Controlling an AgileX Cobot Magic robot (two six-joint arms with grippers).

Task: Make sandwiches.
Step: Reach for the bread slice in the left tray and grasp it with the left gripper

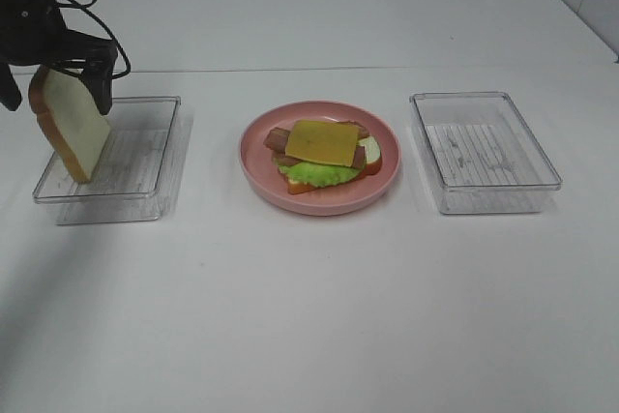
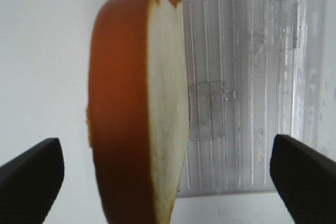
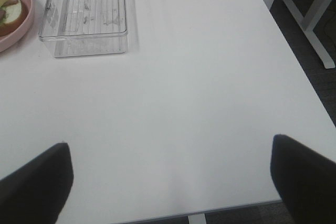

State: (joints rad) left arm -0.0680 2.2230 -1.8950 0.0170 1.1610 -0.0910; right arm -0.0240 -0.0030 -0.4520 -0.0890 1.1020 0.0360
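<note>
Sandwiches' open stack (image 1: 324, 157) sat cheese-topped on pink plate (image 1: 259, 169) at centre of surface (image 1: 309, 316), left fingers (image 2: 31, 174) spread around upright bread slice (image 1: 73, 123) above left clear tray (image 1: 145, 176), right fingers (image 3: 37, 182) apart, holding nothing.

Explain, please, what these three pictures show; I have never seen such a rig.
This is a robot with two arms. One camera looks down from high up; one sits on each wrist. On the white table stand two clear plastic trays, left and right, with a round pink plate between them bearing an open toy sandwich topped by yellow cheese. A white bread slice with brown crust stands on edge at the left tray, between the left arm's fingers, which are wide apart, not gripping it. The right arm's fingers are open over the table. Nothing is held.
</note>
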